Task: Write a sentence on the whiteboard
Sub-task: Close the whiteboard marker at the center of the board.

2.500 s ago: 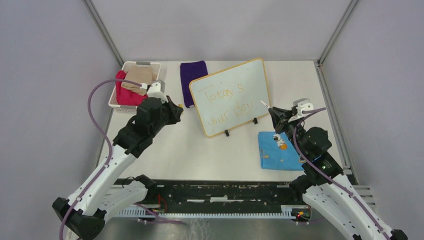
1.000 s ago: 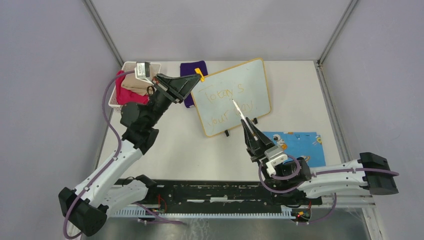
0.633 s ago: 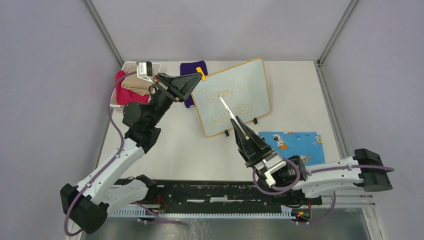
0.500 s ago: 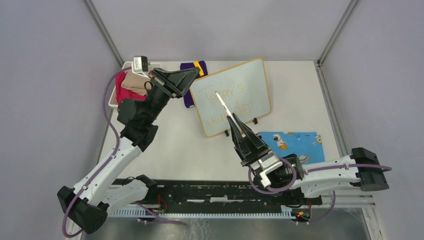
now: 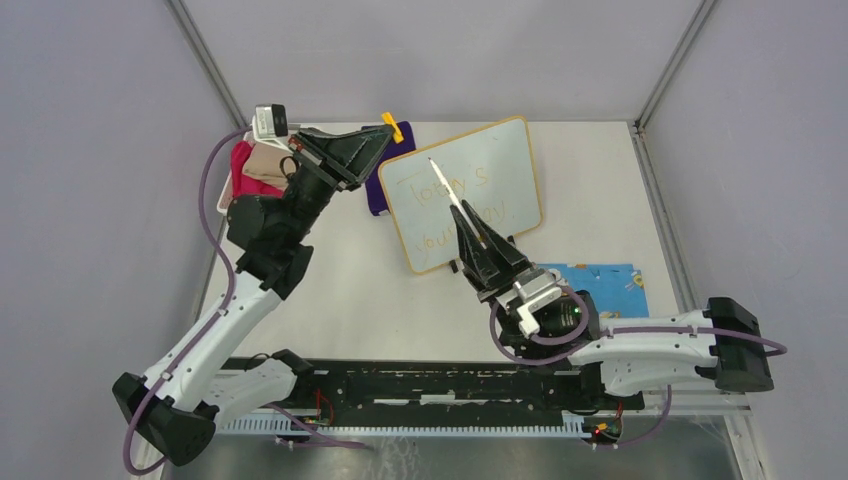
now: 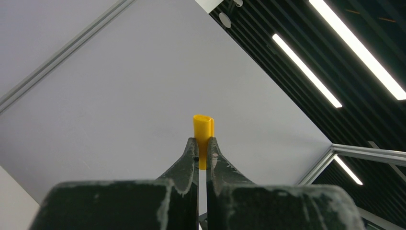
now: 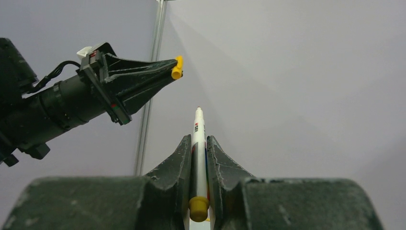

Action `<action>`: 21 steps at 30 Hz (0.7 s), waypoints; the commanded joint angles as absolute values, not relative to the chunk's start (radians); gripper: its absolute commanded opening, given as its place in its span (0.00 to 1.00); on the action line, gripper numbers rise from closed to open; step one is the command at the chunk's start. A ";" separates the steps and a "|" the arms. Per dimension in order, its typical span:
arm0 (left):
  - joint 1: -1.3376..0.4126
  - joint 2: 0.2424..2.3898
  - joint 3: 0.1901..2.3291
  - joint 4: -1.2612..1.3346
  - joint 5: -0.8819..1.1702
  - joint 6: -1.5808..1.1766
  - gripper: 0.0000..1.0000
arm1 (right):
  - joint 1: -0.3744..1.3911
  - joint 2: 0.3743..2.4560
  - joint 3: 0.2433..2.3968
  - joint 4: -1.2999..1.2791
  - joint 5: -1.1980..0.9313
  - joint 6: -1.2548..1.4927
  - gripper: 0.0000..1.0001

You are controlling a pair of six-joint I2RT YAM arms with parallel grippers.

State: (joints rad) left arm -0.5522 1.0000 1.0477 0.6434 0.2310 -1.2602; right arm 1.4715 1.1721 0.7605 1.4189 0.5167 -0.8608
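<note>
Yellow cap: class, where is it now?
The yellow cap is pinched in the left end effector, top view left of centre, beside the whiteboard's far-left corner.

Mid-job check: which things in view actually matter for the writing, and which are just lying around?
For the job:
whiteboard
sentence on it
marker, clamped in the right gripper
yellow cap, pinched in the left gripper

Lying about:
blue cartoon-print cloth
purple cloth
red cloth
beige cloth

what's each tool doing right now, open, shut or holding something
left tool: closed on a small yellow cap
right tool: closed on a white marker
</note>
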 commanded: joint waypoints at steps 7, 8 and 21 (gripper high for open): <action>-0.557 0.980 0.981 0.702 0.246 -1.296 0.02 | 1.440 1.120 0.739 1.410 0.488 -0.668 0.00; -0.557 0.980 0.979 0.704 0.248 -1.297 0.02 | 1.440 1.122 0.741 1.409 0.489 -0.667 0.00; -0.557 0.975 0.971 0.711 0.272 -1.297 0.02 | 1.440 1.157 0.767 1.412 0.491 -0.642 0.00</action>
